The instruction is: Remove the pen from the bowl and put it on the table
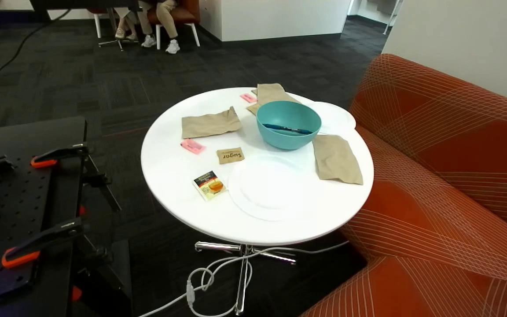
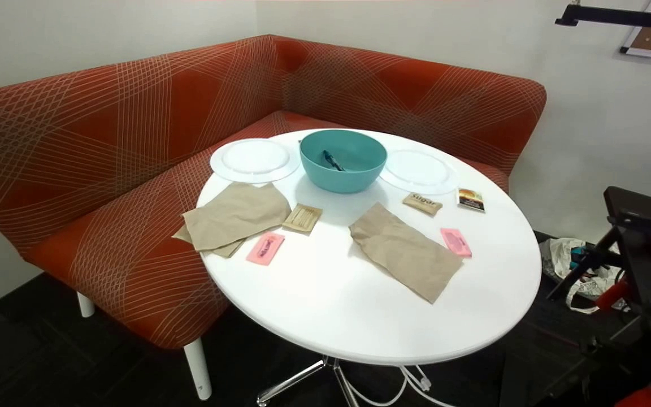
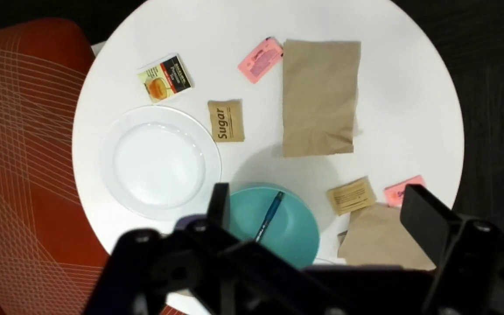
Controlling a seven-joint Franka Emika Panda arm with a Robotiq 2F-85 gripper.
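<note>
Pen (image 3: 271,213), slim, straight, dark blue and plastic-looking, lies inside a round, glossy teal-blue bowl (image 2: 339,180) on a round, white-topped table (image 2: 337,305). My black, two-fingered gripper (image 3: 320,211) stands spread wide in the wrist view, holding nothing. I judge the approach to be in hand, with the pick not yet made. My next move likely calls for centring above the bowl, turning to straddle the pen, lowering, closing on it, then lifting it over to the table. Counting: one pen, one bowl, one table; one yellow-and-black paper tea packet (image 1: 210,185); two flat pink paper packets (image 3: 260,60); two round, pale, plastic-looking plates (image 3: 160,162); at least two small brown paper packets (image 3: 226,121), one lettered Sugar; and at least three tan, rectangular, paper-like napkins (image 3: 320,98), though overlaps hide the exact number.
</note>
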